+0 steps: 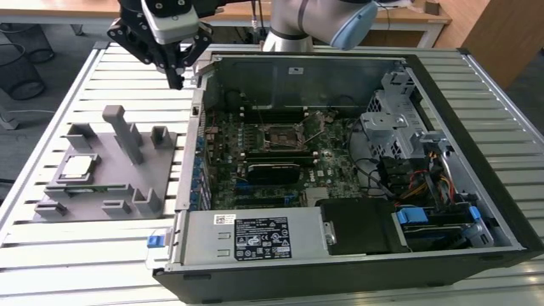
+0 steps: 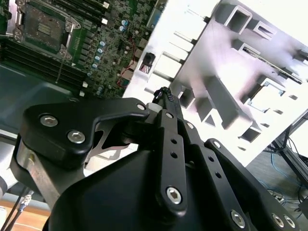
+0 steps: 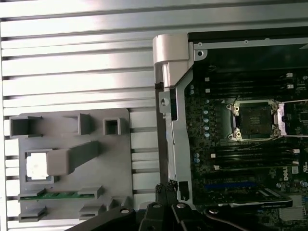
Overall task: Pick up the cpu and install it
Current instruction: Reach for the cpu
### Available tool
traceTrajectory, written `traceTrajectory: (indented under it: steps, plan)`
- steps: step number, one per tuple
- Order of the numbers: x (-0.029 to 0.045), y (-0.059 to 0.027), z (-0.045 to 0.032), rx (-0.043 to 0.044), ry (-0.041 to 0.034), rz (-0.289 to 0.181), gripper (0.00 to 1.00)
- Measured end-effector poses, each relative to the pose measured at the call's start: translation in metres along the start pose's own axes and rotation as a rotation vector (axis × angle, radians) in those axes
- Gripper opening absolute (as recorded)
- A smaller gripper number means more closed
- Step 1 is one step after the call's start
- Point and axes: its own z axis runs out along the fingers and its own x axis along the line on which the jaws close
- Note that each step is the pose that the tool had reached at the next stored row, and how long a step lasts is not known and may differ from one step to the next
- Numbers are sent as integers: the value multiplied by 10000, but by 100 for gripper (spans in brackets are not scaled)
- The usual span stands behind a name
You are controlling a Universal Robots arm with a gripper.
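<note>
Your matte black gripper (image 1: 177,81) hung with its slim fingers pinched together to a point and nothing between them, above the ribbed metal table (image 1: 85,255) just outside a corner of the open computer case (image 1: 340,271). The cpu (image 1: 79,167), a thin flat square with a pale silvery top, lay in a square recess of the blocky grey plastic fixture (image 1: 119,197), at about 8 o'clock from the gripper in the exterior view and well apart from it. The bare socket (image 1: 282,136) on the green motherboard sat at about 4 o'clock from the gripper.
</note>
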Motion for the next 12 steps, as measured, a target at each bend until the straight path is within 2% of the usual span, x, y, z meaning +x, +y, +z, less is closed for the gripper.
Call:
traceTrajectory:
  steps: [8, 12]
  plan:
    - [150, -12, 6, 1, 13, 0, 11]
    - [202, -17, 6, 1, 13, 1, 11]
